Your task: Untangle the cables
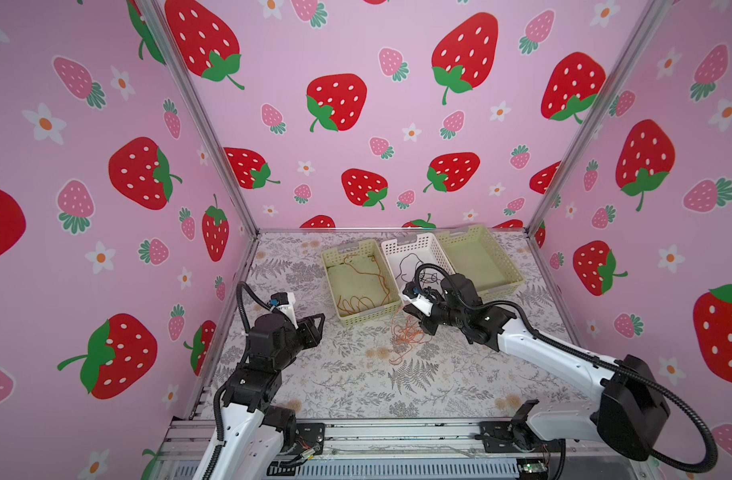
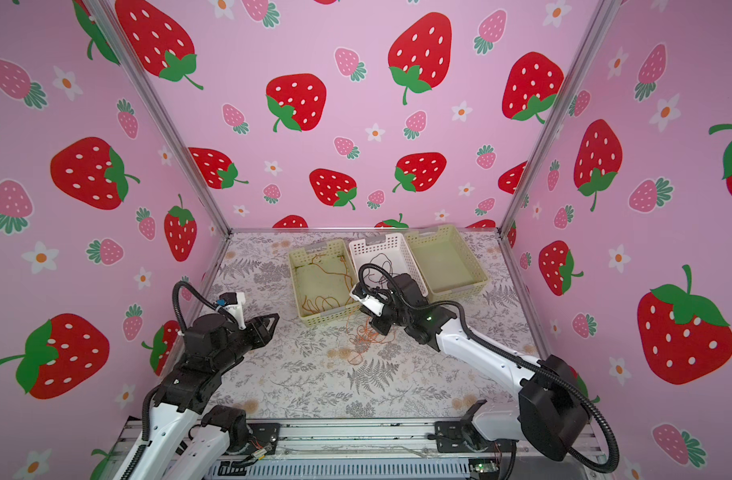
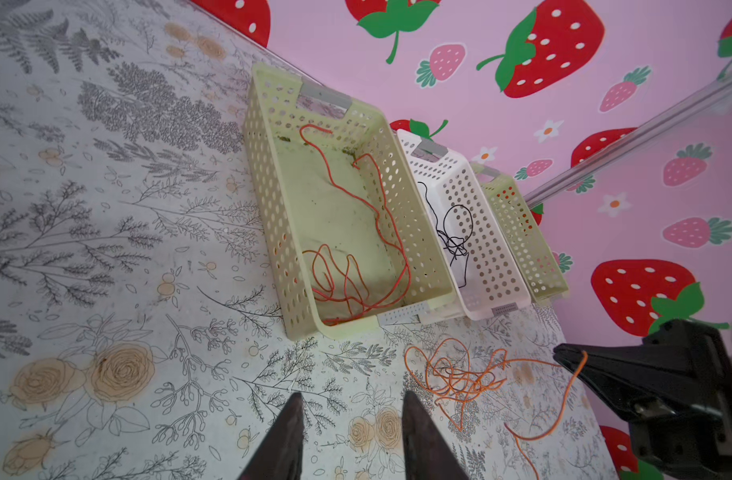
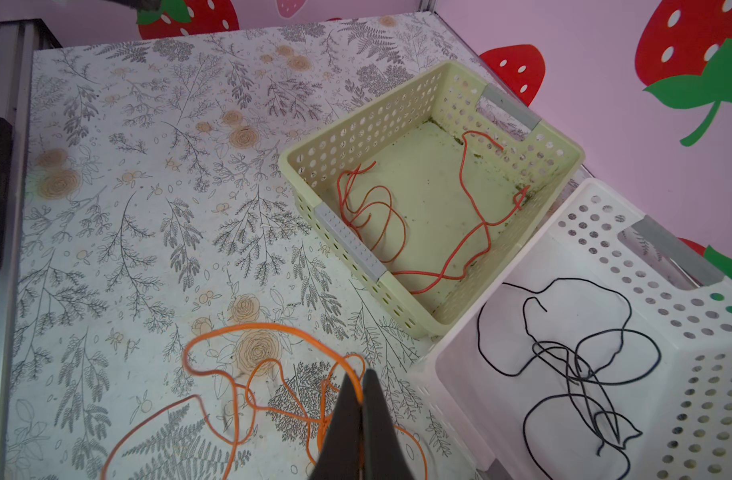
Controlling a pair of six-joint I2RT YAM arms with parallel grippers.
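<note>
Right gripper (image 4: 362, 388) clamped on orange cable (image 4: 252, 326), loose heap on table (image 4: 106, 166). Left gripper (image 3: 353, 415) part open, empty. Reddish cable (image 4: 461, 174) in green basket (image 4: 356, 133), black cable (image 4: 580, 374) in white basket (image 4: 596, 220). Light, floppy stuff; we judge free end best grab.

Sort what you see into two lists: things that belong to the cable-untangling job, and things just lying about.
Belongs to the job: orange cable on the table, pinched by the right gripper; reddish-brown cable; black cable; left gripper, open.

Just there: green basket holding the reddish-brown cable; white basket holding the black one; empty green basket; floral table.
</note>
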